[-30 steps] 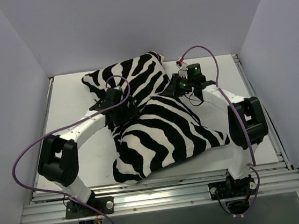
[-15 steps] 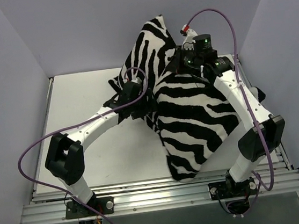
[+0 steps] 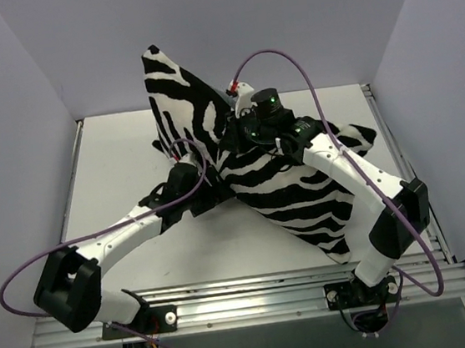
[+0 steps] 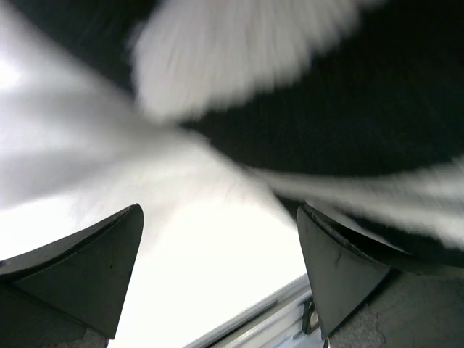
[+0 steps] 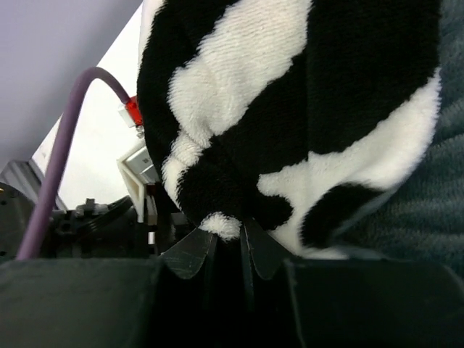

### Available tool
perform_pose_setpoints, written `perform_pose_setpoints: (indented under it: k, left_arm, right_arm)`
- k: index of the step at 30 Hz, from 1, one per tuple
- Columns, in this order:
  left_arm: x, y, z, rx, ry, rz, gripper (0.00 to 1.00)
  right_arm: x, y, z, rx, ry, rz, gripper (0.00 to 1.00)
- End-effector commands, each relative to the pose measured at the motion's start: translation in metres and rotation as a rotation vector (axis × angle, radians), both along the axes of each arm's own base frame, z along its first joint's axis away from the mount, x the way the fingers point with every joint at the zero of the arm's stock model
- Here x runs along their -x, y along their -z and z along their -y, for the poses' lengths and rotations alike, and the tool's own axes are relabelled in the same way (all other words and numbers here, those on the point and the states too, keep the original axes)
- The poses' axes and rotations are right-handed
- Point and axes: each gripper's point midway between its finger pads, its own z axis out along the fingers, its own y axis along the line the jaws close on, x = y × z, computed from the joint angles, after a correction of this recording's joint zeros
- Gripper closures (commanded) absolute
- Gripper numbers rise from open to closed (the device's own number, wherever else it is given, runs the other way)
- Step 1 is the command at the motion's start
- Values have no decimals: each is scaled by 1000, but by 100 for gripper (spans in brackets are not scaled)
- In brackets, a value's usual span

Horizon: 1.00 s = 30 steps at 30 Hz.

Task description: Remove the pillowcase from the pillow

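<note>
Two claws: right claw (image 5: 221, 243) tight on pillowcase (image 3: 295, 194), left claw (image 4: 219, 212) agape.

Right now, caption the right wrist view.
Right gripper shut on a fold of the zebra-striped pillowcase.

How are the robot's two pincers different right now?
The left pincer is wide open; the right pincer is shut. The left pincer holds nothing, while the right pincer pinches a fold of the zebra pillowcase. Both have two dark fingers and sit close to the stripy fabric.
</note>
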Motion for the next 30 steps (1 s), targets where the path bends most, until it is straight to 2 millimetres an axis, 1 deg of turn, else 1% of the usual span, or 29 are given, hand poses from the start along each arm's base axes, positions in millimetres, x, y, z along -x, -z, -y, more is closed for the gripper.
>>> perform_pose_setpoints:
  k: [1, 2, 3, 4, 5, 6, 7, 8, 9, 10, 11, 12, 13, 14, 15, 16, 17, 18, 19, 20, 21, 22, 23, 24, 25, 26, 27, 29, 30]
  left_arm:
    - [17, -38, -17, 121, -54, 74, 4]
    - [29, -35, -28, 96, -65, 51, 4]
    - [42, -58, -40, 125, -73, 100, 4]
    - [49, -66, -50, 124, -93, 116, 4]
    - [61, -61, -67, 76, -125, 89, 5]
    - [71, -85, -82, 109, -151, 147, 5]
    - [74, -93, -97, 100, -200, 170, 5]
    - [84, -98, -109, 80, -221, 164, 6]
    - [92, -115, -121, 108, -244, 206, 6]
    - [99, -114, -131, 87, -265, 195, 6]
    - [101, -129, -140, 97, -293, 229, 6]
    - [105, -136, -146, 100, -305, 244, 6]
    - [109, -134, -153, 70, -314, 231, 6]
    - [109, -139, -159, 53, -336, 242, 6]
    - [110, -151, -164, 49, -346, 256, 6]
    - [113, -149, -170, 7, -350, 242, 6]
    - [113, -154, -176, -15, -370, 252, 6]
    - [113, -170, -180, -14, -381, 271, 6]
    - [116, -170, -185, -46, -383, 262, 6]
    - [117, -176, -190, -55, -392, 271, 6]
    - [117, -191, -195, -54, -414, 297, 6]
    - [120, -194, -200, -77, -409, 302, 6]
    - [121, -198, -204, -83, -419, 311, 6]
    - [121, -203, -208, -91, -435, 320, 6]
    - [125, -211, -213, -90, -443, 335, 6]
    - [126, -214, -217, -93, -454, 340, 6]
    - [128, -217, -221, -94, -464, 350, 6]
    - [131, -221, -227, -99, -481, 358, 6]
    - [131, -222, -231, -103, -496, 366, 6]
  right_arm:
    - [34, 13, -24, -36, -99, -34, 100]
    - [45, 20, -32, -26, -124, -45, 100]
    - [53, 31, -33, -5, -128, -60, 100]
    - [59, 35, -36, 9, -137, -57, 100]
    - [76, 40, -47, 25, -172, -60, 100]
    - [82, 46, -51, 42, -170, -60, 100]
    - [91, 55, -53, 59, -182, -74, 100]
    - [97, 60, -57, 58, -188, -87, 100]
    - [110, 65, -66, 57, -214, -99, 100]
    - [119, 76, -69, 65, -228, -122, 100]
    - [125, 77, -75, 49, -231, -131, 100]
    - [140, 82, -84, 51, -264, -138, 100]
    - [147, 85, -90, 57, -273, -137, 89]
    - [155, 86, -95, 64, -290, -137, 79]
    - [169, 90, -105, 80, -324, -138, 66]
    - [174, 89, -109, 90, -332, -136, 44]
    - [174, 81, -111, 101, -323, -121, 36]
    - [174, 75, -114, 104, -319, -108, 29]
    - [176, 66, -116, 101, -319, -93, 22]
    - [174, 49, -117, 90, -313, -71, 19]
    - [174, 36, -117, 80, -319, -42, 18]
    - [177, 27, -116, 82, -323, -29, 15]
    - [176, 17, -116, 80, -307, -6, 14]
    - [174, -7, -116, 48, -300, 30, 13]
    - [173, -15, -114, 43, -291, 42, 12]
    - [174, -22, -112, 43, -286, 49, 12]
    - [174, -38, -108, 19, -279, 71, 12]
    - [176, -48, -105, 2, -282, 80, 11]
    - [178, -57, -102, -15, -282, 89, 11]
